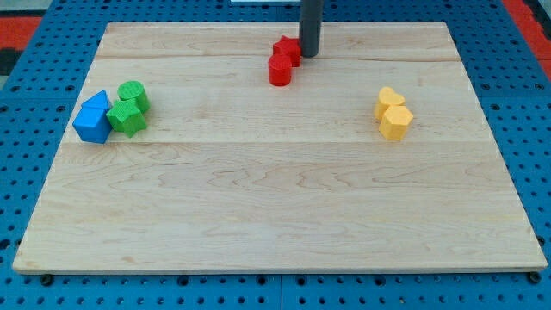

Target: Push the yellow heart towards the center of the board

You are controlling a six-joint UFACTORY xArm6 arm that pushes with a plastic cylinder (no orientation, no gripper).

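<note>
We count two red blocks [282,62], two green blocks [129,108], two blue blocks [93,119] and two yellow: a yellow heart [388,100] and a yellow hexagon [396,122], touching; our tool, a bare rod holding nothing, has its tip [309,54] beside the reds.

- You have one pale wooden board [275,215], lying on one blue pegboard-style surface [26,172].
- You have eight small plastic blocks on it in all.
- Two are red: one red block of star-like shape [287,50] and one red rounded block [280,71], touching each other.
- Two are yellow: one yellow block [389,101] and one yellow block nearer the view's bottom [396,122]; you cannot tell from here which is the heart.
- Two are green: one green rounded block [133,94] and one green angular block [127,117].
- Two are blue: a blue cube and a blue triangle.
- You have one dark straight rod, counted with my tip [309,55].
</note>
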